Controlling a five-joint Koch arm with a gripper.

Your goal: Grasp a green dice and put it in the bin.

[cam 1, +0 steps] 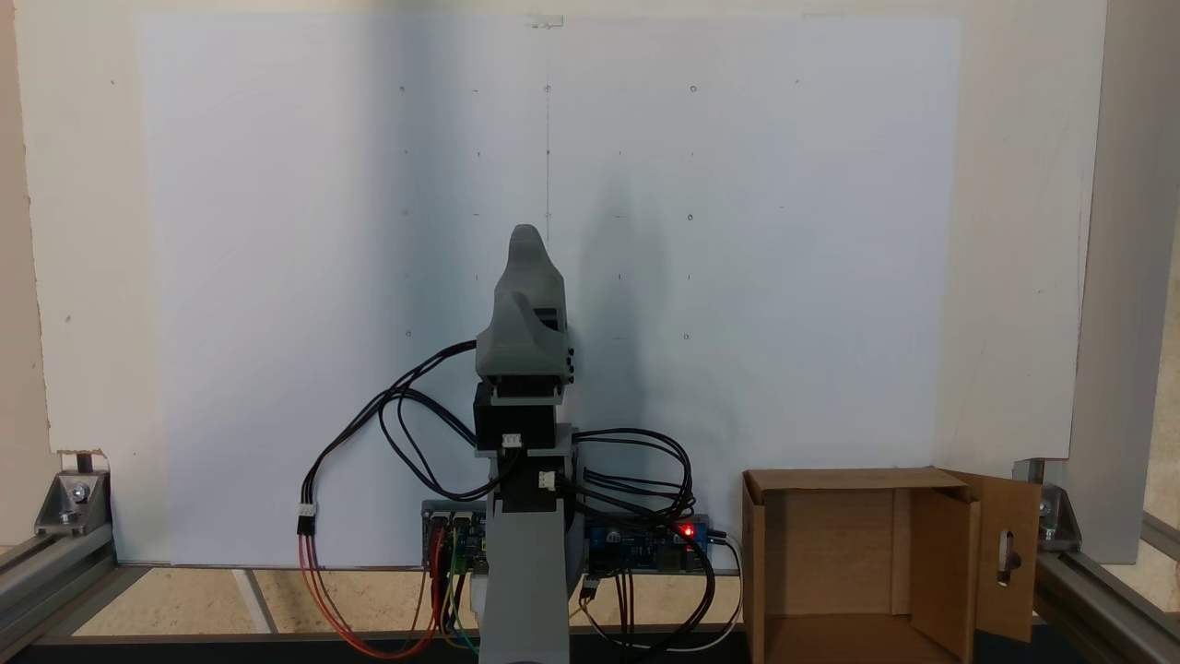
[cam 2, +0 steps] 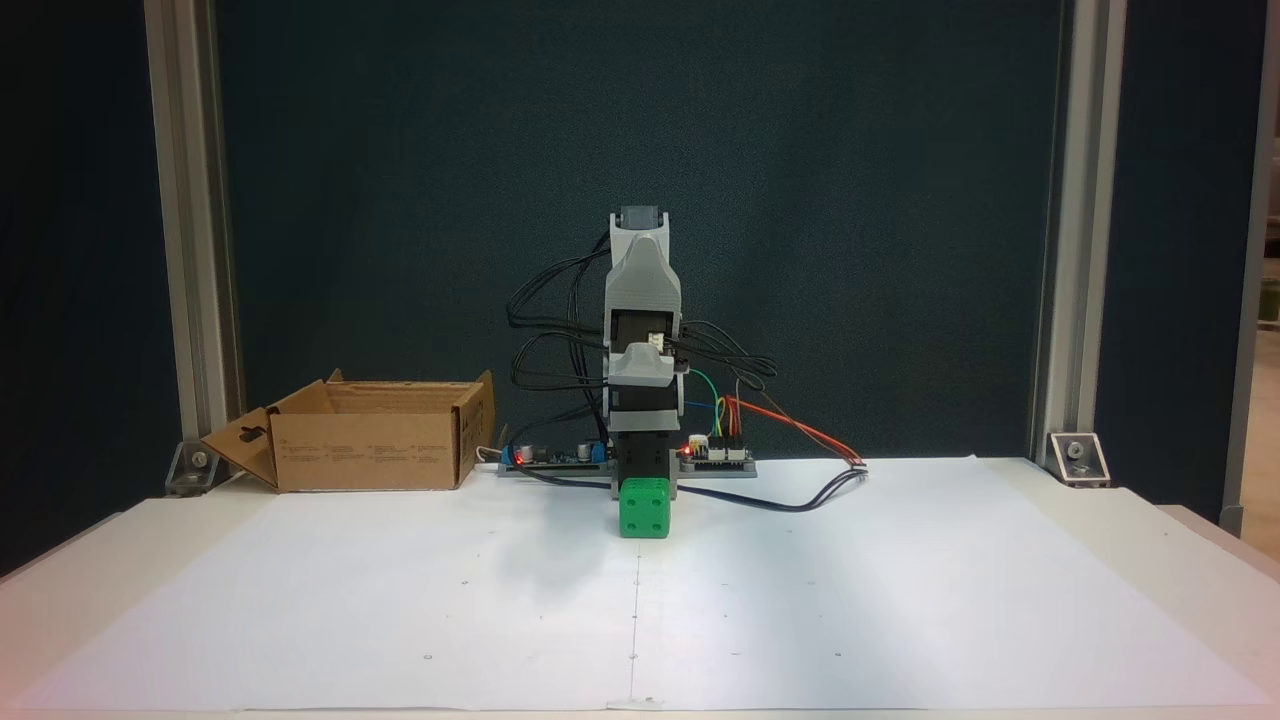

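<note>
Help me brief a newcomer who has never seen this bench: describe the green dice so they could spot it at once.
In a fixed view facing the arm, find the grey arm standing at the far edge of the white paper sheet. Directly in front of its base sits the green dice. It is the one bright green thing there, a small rounded cube with dark pips, far smaller than the brown cardboard bin.

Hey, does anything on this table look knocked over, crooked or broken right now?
Nothing stands out. The dice sits flat on the paper in front of the arm, and the bin stands upright beside it with flaps open.
</note>
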